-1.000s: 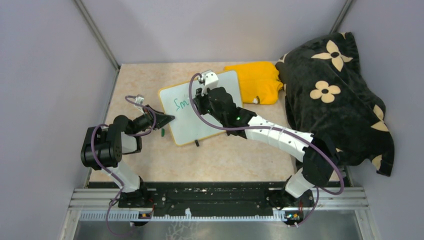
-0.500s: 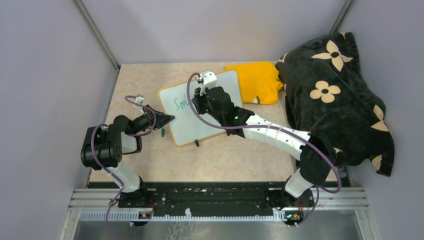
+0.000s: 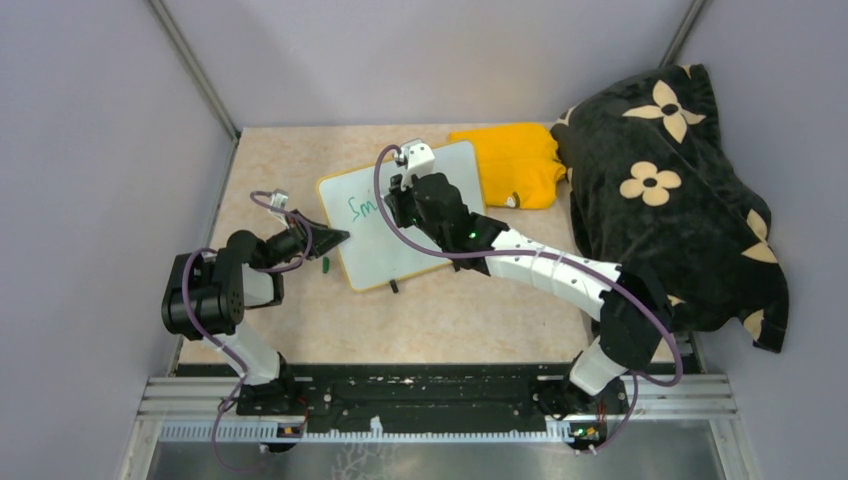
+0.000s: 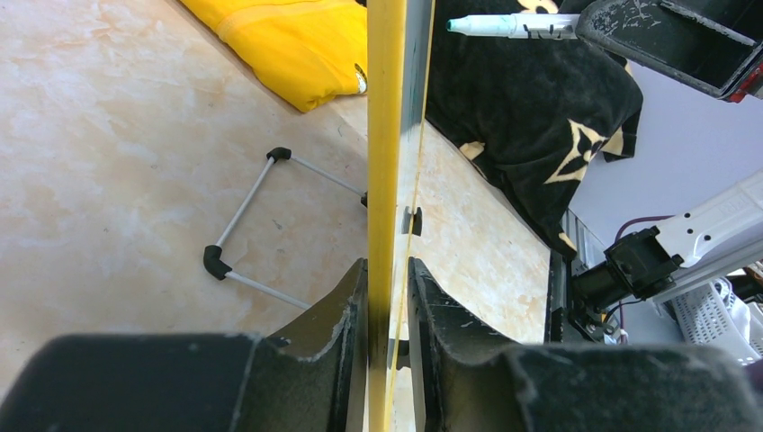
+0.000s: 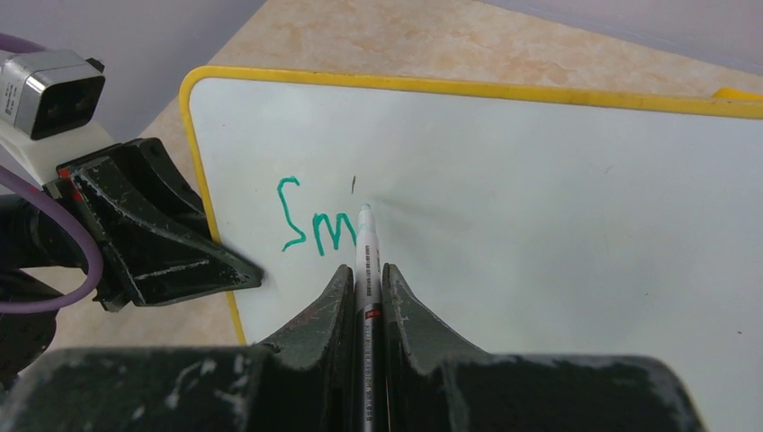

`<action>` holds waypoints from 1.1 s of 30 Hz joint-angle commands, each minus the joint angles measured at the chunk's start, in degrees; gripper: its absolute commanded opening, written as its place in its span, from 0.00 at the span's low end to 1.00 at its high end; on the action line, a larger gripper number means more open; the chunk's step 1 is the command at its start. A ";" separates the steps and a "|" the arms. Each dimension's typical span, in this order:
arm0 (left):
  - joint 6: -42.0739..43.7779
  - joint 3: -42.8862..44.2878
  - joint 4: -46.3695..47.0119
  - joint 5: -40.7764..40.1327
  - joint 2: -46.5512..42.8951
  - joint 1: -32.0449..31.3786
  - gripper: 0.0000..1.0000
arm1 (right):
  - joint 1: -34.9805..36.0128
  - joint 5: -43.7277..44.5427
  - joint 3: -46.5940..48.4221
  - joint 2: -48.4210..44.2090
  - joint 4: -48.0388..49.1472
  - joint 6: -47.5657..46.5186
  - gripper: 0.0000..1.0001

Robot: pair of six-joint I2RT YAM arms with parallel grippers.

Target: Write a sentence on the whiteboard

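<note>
Step in hand: writing the first word.

- Whiteboard (image 3: pixel 375 250): centre of the top view, on the counter (image 3: pixel 450 320), with the yellow cloth (image 3: pixel 515 160) at its upper right.
- Sentence (image 5: pixel 310 220): green "Sm" plus a small dot above and to the right, at the left middle of the right wrist view. We judge the task barely begun.
- Marker (image 5: pixel 366 256): its tip sits just right of the "m", under the dot. We cannot tell whether it touches the surface.
- Right claw (image 5: pixel 365 274): narrow, pinching the marker barrel between both fingers, tip pointing forward.
- Left claw (image 4: pixel 389 270): narrow, clamped on the whiteboard's yellow rim at the left edge, one finger on each face.

How to do it well, as we judge: draw the "i" stem straight down from the dot with light, even pressure. Then carry on rightward along the same baseline with modest letter spacing. The left claw should hold firm so the whiteboard neither slides nor tips under the strokes.
</note>
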 commanded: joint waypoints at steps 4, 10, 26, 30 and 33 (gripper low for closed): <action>1.50 1.23 3.07 0.19 -0.97 -0.35 0.26 | -0.87 1.06 0.95 0.92 2.56 0.12 0.00; 1.55 1.15 3.07 0.17 -1.14 -0.31 0.26 | -0.94 1.06 0.74 1.39 2.39 0.19 0.00; 1.54 1.23 3.07 0.19 -1.04 -0.34 0.24 | -1.13 1.25 -2.51 0.50 2.38 1.14 0.00; 1.52 1.23 3.07 0.19 -1.05 -0.36 0.24 | -1.13 1.13 -3.84 -0.12 2.51 1.31 0.00; 1.55 1.23 3.07 0.21 -1.04 -0.28 0.24 | -1.14 1.21 -4.62 -0.65 2.64 1.59 0.00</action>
